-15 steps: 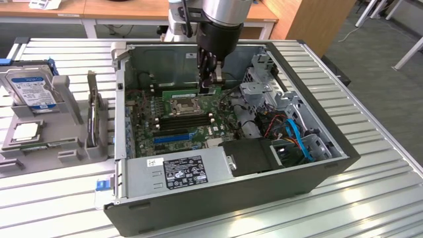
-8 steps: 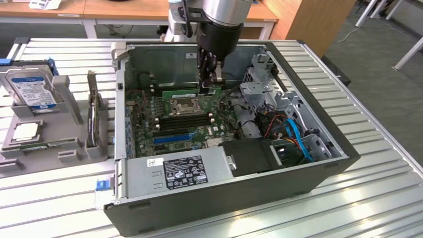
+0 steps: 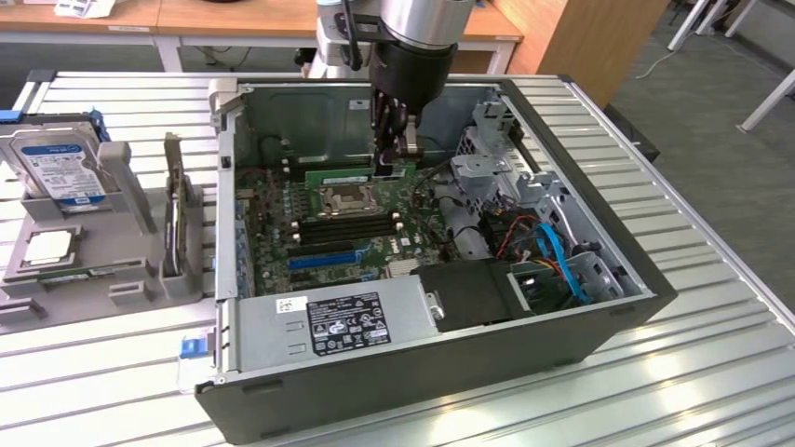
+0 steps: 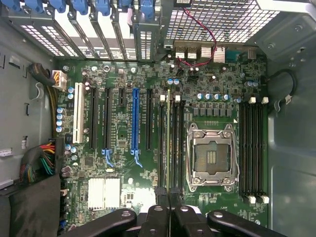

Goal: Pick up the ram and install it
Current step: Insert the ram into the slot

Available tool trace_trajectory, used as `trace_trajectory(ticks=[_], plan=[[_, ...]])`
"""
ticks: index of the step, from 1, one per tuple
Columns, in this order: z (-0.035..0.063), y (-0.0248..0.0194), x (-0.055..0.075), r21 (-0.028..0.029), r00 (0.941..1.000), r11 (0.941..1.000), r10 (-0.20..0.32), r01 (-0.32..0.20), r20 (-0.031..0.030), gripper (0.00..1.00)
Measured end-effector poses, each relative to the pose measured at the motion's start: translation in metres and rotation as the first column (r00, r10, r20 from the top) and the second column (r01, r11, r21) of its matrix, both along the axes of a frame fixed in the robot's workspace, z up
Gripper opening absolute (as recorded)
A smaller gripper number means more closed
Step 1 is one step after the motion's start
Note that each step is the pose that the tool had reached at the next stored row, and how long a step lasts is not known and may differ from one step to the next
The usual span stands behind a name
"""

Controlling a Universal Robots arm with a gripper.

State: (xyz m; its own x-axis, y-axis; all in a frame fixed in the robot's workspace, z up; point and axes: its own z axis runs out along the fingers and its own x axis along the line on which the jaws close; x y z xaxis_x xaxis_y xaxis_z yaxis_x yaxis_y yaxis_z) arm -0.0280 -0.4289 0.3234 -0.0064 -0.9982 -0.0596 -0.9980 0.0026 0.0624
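The ram [image 3: 338, 174] is a long green stick held level inside the open computer case [image 3: 621, 279], with my gripper [image 3: 395, 168] shut on one end of it. From the wrist it appears edge-on as a thin line [image 4: 168, 138] running out from between my black fingers [image 4: 157, 217]. It lies along the black memory slots [image 4: 169, 163] just beside the CPU socket [image 4: 211, 155]. I cannot tell whether its lower edge touches a slot.
At the exterior view's left, grey holders carry a silver hard drive [image 3: 56, 168], an upright dark expansion card [image 3: 181, 219] and a loose processor [image 3: 47, 247]. Inside the case are the power supply [image 3: 330, 321], a drive cage with blue cables [image 3: 553, 256] and more memory slots [image 4: 252, 148].
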Motion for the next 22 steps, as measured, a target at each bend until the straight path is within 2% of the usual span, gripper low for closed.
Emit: trace_trajectory(ticks=[15,22], plan=[[0.0000,0.0000,0.0000,0.0000,1.0000,1.0000,0.000,0.000,0.0000,0.12],[-0.0067,0.0000,0.0000,0.0000,1.0000,1.0000,0.000,0.000,-0.0026,0.12]])
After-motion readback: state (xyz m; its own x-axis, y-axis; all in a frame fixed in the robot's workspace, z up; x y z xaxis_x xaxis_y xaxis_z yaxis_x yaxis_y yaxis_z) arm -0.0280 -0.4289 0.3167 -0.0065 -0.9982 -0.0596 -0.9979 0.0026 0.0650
